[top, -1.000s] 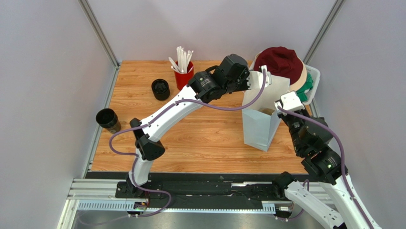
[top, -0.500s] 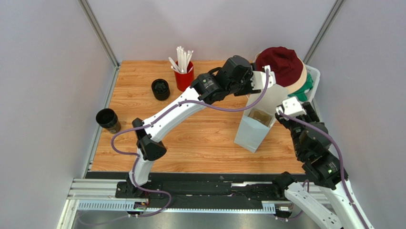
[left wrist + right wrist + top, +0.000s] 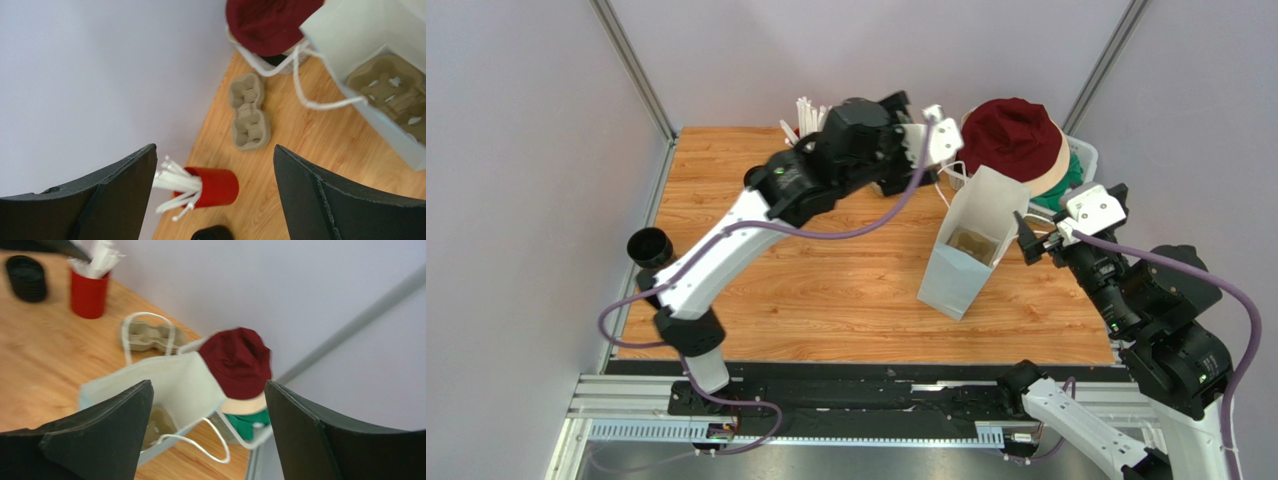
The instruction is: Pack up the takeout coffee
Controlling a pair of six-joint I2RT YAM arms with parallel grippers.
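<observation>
We look down on a wood-grain tabletop (image 3: 846, 290) closed in by plain pale walls (image 3: 526, 150), with a white basket (image 3: 1083, 158) of caps in the far right corner. A white paper bag (image 3: 951, 285) stands open right of centre with a pulp carrier (image 3: 972, 246) inside. The takeout coffee (image 3: 650, 246) stands upright at the table's left edge, well apart from the bag. The left gripper (image 3: 214, 165), raised near the far edge, has its jaws spread and empty. The right gripper (image 3: 209, 390), just beside the bag, is likewise released.
</observation>
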